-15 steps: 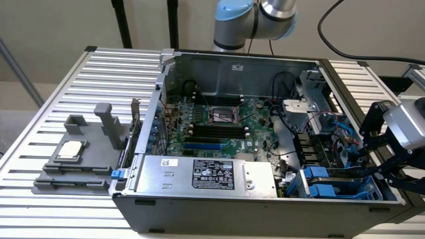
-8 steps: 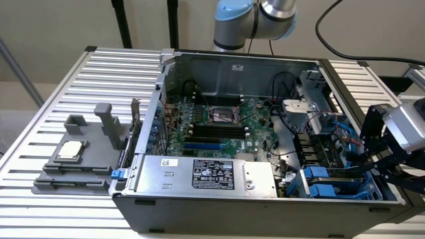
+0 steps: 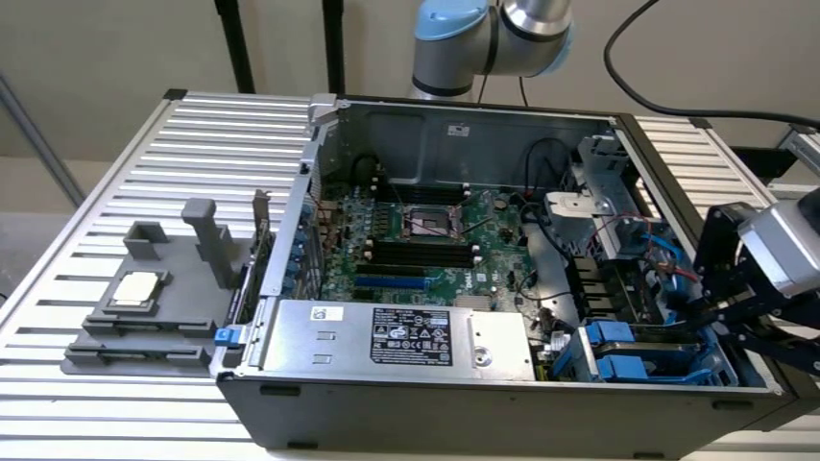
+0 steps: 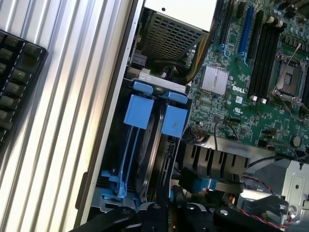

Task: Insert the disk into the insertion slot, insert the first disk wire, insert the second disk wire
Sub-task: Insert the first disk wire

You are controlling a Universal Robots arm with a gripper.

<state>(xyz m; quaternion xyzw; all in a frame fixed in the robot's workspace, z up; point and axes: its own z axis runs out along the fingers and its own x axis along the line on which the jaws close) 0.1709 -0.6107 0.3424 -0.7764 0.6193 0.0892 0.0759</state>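
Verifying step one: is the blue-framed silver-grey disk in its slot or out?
In, apparently: the blue-framed disk stands edge-on within the blue-railed metal slot.

The ribbed metal bench (image 3: 129,173) carries an open dark grey computer case (image 3: 513,413), a grey plastic fixture (image 3: 180,336) beside it, and a black keyboard (image 4: 17,92)

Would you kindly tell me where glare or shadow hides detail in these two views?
Exterior view: the ribbed table shines pale; the insertion slot lies in shadow. Wrist view: the table's ribs gleam white, while the slot between its blue tabs is dark.
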